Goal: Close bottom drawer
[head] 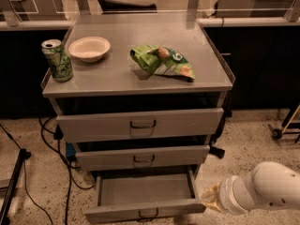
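Note:
The bottom drawer [145,209] is a grey metal drawer pulled far out of the cabinet, and its inside looks empty. Its narrow front panel has a small dark wire loop handle [148,214] at the centre, near the bottom edge of the view. My white arm [265,189] comes in from the lower right. The gripper [209,199] is at its tan end, low near the floor, just right of the drawer's front right corner. I cannot tell whether it touches the drawer.
Above it are the mid-sized drawer [143,157] and the tallest top drawer [140,123], both slightly out. On the cabinet top stand a green can [56,60], a white bowl [89,48] and a green chip bag [161,61]. Black cables [51,144] lie on the floor at left.

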`<state>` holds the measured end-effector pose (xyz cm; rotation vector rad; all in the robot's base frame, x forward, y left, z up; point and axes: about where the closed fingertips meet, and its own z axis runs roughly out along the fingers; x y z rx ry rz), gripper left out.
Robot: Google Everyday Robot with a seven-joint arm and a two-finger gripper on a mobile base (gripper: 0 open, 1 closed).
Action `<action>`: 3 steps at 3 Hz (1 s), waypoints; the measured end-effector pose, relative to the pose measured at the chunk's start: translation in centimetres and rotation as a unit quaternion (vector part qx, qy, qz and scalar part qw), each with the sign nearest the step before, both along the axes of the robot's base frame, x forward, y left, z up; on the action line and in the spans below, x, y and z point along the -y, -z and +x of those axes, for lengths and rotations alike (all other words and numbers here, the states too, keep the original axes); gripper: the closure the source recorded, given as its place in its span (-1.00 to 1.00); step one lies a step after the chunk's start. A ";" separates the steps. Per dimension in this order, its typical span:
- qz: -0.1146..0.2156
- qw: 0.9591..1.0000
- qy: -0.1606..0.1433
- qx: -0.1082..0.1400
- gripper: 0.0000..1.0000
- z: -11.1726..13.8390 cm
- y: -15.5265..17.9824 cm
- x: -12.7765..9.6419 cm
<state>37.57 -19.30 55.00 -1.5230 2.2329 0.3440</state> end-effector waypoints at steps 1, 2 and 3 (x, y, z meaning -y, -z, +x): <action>0.028 0.999 0.016 0.010 1.00 1.4 6.1 0.7; 0.053 0.998 0.017 -0.021 1.00 0.0 10.0 -0.6; 0.053 0.998 0.017 -0.021 1.00 0.0 10.0 -0.6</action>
